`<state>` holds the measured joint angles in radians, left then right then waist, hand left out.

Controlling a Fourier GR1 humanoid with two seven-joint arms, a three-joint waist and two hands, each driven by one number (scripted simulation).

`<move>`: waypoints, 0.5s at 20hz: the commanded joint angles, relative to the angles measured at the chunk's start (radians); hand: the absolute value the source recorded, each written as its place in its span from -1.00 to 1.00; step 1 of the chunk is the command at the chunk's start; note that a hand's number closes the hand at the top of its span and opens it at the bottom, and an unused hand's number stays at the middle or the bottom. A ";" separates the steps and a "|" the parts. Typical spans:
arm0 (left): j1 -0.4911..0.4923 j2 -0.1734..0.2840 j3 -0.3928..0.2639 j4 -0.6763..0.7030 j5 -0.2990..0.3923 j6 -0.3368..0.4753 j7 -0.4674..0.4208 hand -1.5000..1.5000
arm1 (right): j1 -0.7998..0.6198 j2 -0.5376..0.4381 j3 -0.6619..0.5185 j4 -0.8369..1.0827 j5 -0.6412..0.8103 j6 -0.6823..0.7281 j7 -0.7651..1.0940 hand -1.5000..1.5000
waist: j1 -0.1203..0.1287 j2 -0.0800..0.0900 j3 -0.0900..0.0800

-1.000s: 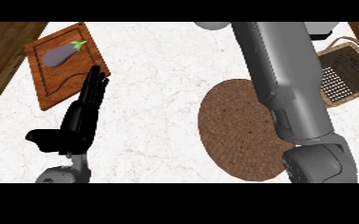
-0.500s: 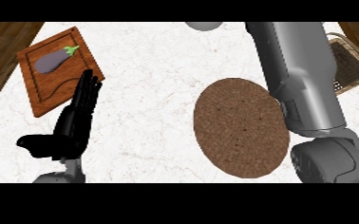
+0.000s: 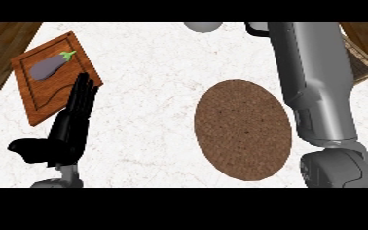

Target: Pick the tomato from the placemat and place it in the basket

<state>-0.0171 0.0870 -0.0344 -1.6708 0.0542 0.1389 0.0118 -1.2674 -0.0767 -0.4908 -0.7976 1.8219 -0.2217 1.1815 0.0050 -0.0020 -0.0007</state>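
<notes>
Movement over the last second is mostly a sideways drift of the scene: the brown oval placemat (image 3: 243, 129) now sits further toward the middle, the wooden cutting board (image 3: 56, 76) with the purple eggplant (image 3: 49, 67) shows more fully at the left, and the basket (image 3: 355, 53) has slid almost out of sight, leaving only a sliver of weave at the right edge behind the grey right forearm (image 3: 310, 83). That forearm reaches up across the view and past the top edge, so the right hand cannot be seen at all.

No tomato shows anywhere. The placemat's visible surface is bare, and nothing red lies on the white marbled tabletop (image 3: 158, 73). My guess is that the tomato is with the hidden right hand, being carried toward the basket, or already put there, but neither can be checked from this view. If so, the pick is done and the placing is either under way or just finished.

At the lower left the left hand (image 3: 68, 126) rests open, fingers straight and pointing up, their tips reaching the near corner of the cutting board, thumb out to the side. It holds nothing.

A small grey rounded shape (image 3: 203, 26) peeks in at the top edge; what it is cannot be told.

No brands, labels or writing appear on anything.
</notes>
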 commanded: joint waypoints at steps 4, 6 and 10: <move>0.004 0.022 0.021 -0.010 0.014 -0.020 0.018 0.00 | 0.086 -0.026 -0.049 -0.078 -0.019 0.054 0.082 1.00 | -0.005 0.001 0.000; 0.010 0.003 0.020 -0.001 0.001 0.003 -0.004 0.00 | 0.171 0.011 -0.046 -0.127 -0.044 0.049 0.039 1.00 | -0.011 -0.002 0.001; 0.002 -0.003 0.002 0.018 -0.020 -0.001 -0.023 0.00 | 0.207 -0.014 -0.070 -0.143 -0.061 0.050 0.013 1.00 | -0.006 0.001 0.001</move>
<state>-0.0071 0.0796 -0.0357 -1.6676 0.0437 0.1399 0.0017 -1.1097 -0.0752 -0.5403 -0.9152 1.7914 -0.1882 1.1249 -0.0011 -0.0022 -0.0003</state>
